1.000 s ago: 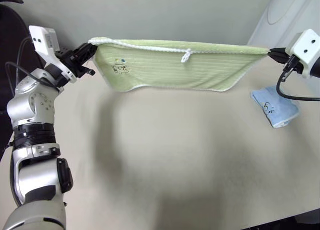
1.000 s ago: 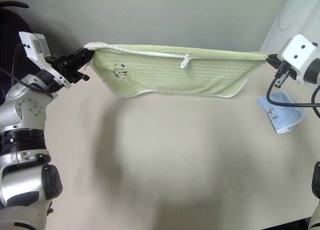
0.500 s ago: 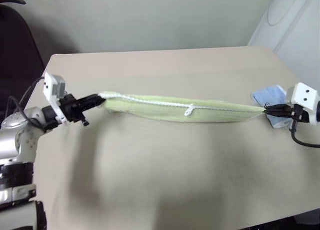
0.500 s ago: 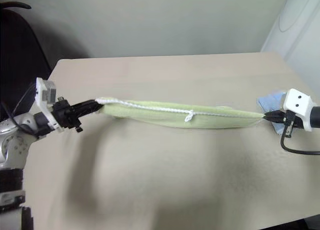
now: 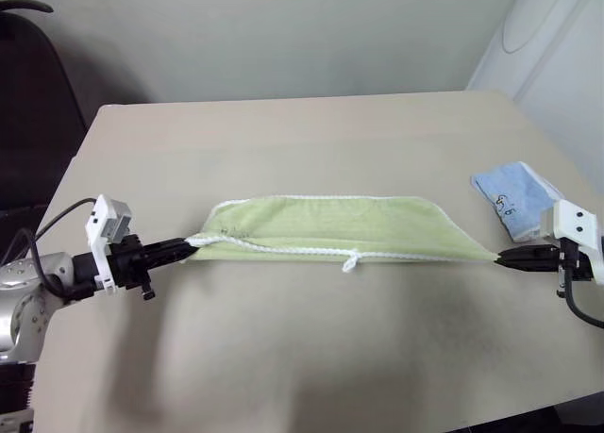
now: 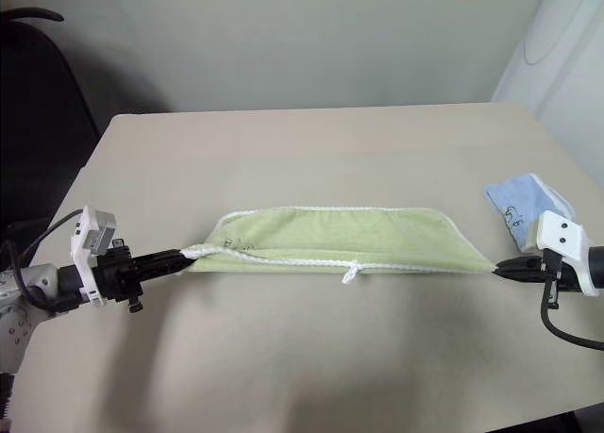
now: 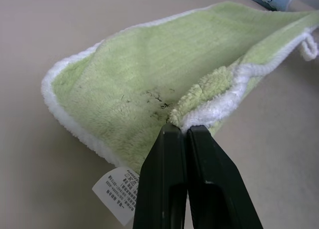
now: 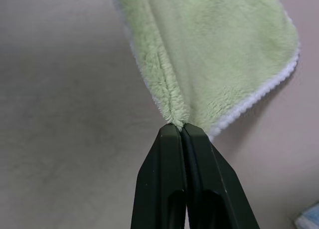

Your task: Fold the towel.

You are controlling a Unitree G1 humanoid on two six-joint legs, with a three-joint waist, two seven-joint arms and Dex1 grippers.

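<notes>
Left claw point(image 5: 189, 247) clenching towel point(image 5: 349, 227) corner at 9 o'clock. Towel lying mid-bench point(image 5: 283, 141), far half resting flat, near edge stretching taut. Right claw point(image 5: 502, 257) clenching opposite corner at 3 o'clock. Advising: keeping tension even, lowering both corners together, aligning edges before releasing.

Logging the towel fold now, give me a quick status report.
Left end effector and right end effector shut on towel corners. Towel stretched between them, far part resting on table. Blue cloth lies beside right end, clear of towel.
</notes>
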